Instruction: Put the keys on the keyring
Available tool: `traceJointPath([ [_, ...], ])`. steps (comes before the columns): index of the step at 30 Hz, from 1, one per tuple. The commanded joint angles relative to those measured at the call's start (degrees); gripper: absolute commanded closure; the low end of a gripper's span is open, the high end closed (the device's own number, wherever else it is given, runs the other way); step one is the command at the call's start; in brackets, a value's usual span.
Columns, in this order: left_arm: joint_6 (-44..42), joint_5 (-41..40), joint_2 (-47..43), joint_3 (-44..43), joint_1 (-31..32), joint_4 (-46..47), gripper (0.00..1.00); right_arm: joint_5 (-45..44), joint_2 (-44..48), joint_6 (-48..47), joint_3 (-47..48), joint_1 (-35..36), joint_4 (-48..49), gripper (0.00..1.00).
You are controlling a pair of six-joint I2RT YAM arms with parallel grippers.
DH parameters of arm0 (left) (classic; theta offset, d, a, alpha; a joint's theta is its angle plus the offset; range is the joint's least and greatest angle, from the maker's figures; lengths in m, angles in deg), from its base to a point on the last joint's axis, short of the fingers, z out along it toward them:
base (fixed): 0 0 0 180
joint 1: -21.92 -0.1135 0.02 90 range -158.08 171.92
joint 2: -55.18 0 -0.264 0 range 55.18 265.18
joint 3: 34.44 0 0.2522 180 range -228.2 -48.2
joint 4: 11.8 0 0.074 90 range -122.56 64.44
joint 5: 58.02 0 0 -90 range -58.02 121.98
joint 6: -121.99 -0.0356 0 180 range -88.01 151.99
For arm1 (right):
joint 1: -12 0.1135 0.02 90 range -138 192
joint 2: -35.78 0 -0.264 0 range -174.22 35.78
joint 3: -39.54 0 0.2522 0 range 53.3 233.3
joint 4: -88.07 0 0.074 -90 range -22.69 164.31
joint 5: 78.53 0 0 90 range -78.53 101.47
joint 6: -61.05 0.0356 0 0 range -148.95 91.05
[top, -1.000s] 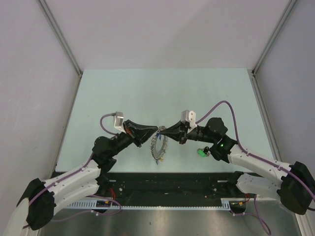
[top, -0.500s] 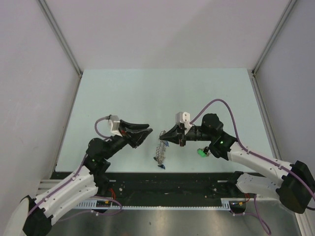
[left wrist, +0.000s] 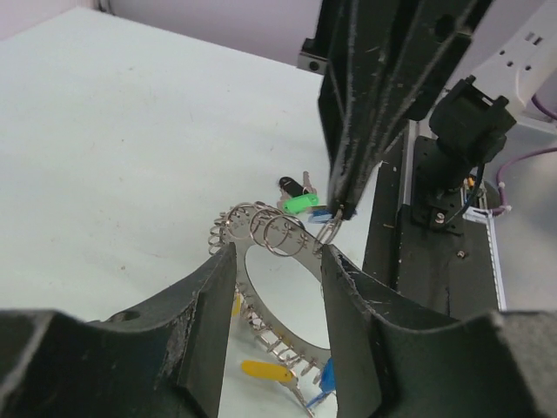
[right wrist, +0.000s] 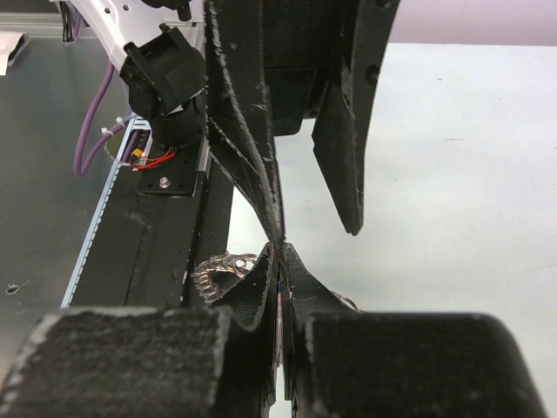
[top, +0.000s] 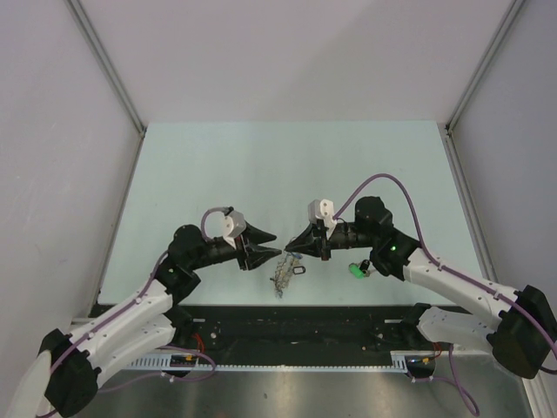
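The keyring hangs tilted just above the table from my right gripper, which is shut on a thin silver blade with a blue tip, a blue key, at the ring's upper edge. My left gripper is open, with its fingertips just short of the ring and nothing between them. Yellow and blue keys hang from the wire loops. Green and black key heads show just past the ring. The same green key lies on the table by the right arm.
The pale green table is walled by white panels at the back and both sides. A black rail with the arm bases runs along the near edge, close below the ring.
My left gripper let go of the ring, drew back, then turned and came back open toward it. The ring dropped from upright to a lower tilted hang under my right gripper.
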Motion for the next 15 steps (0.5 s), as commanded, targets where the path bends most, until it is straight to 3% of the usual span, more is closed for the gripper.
traceJointPath([
  [1, -6.0, 5.1, -2.2, -1.6, -0.4, 0.8, 0.52, 1.5, 0.9, -1.5, 3.5, -0.3, 1.0, 1.00],
  [7, -5.9, 9.8, 1.3, -3.2, -0.4, 1.1, 0.56, 1.5, 0.8, -1.8, 3.5, -0.3, 0.8, 1.00],
  [15, -5.6, 9.2, 3.5, -4.4, -0.3, 2.3, 0.61, 1.6, 0.7, -1.8, 3.5, -0.3, 1.0, 1.00],
])
